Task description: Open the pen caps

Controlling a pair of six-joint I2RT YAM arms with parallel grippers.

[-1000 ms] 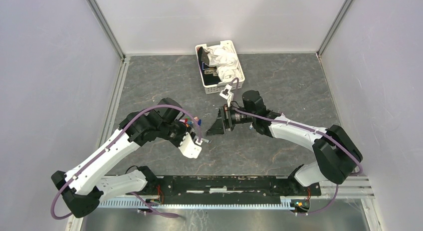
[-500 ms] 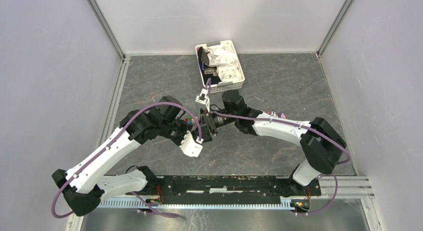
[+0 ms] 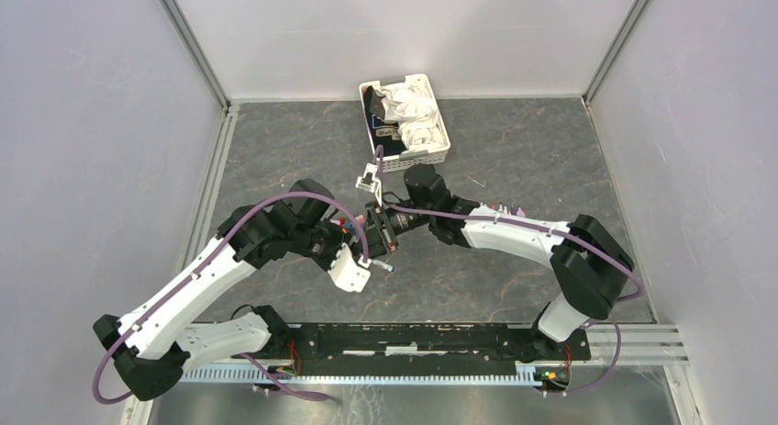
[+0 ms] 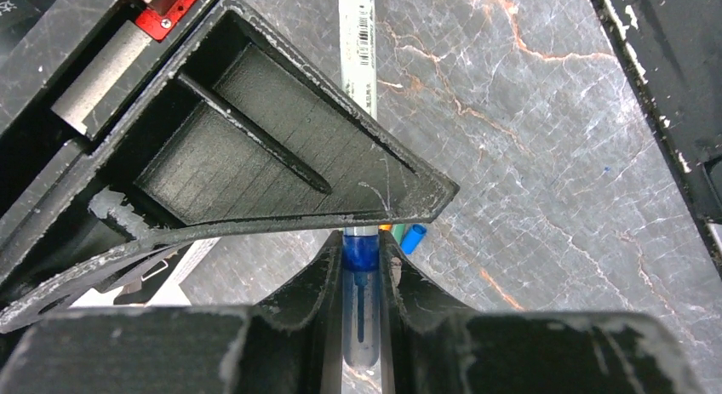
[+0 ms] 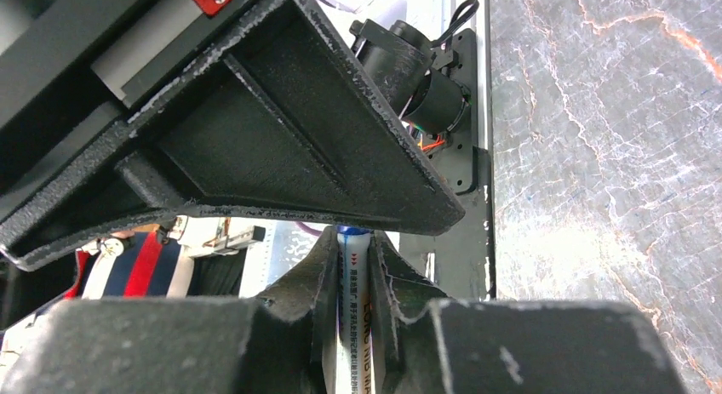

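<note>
In the left wrist view my left gripper (image 4: 360, 241) is shut on the translucent blue cap (image 4: 360, 256) of a pen. The pen's white barrel (image 4: 357, 37) runs away from it, behind a black finger of the other gripper. The right wrist view shows my right gripper (image 5: 354, 237) shut on that printed white barrel (image 5: 356, 326). From above, the left gripper (image 3: 361, 245) and right gripper (image 3: 378, 234) meet nose to nose at mid-table. Loose pen caps (image 3: 346, 226) in red, blue and green lie beside them; a blue one (image 4: 413, 238) shows past the fingers.
A white slotted basket (image 3: 439, 155) holding white and dark items stands at the back, just behind the right wrist. A few more pens (image 3: 503, 207) peek out behind the right forearm. Grey walls close in the marbled table on three sides.
My right gripper has swung left from open space to the left gripper and closed its jaws on the pen's barrel. The left arm has held still with the cap.
</note>
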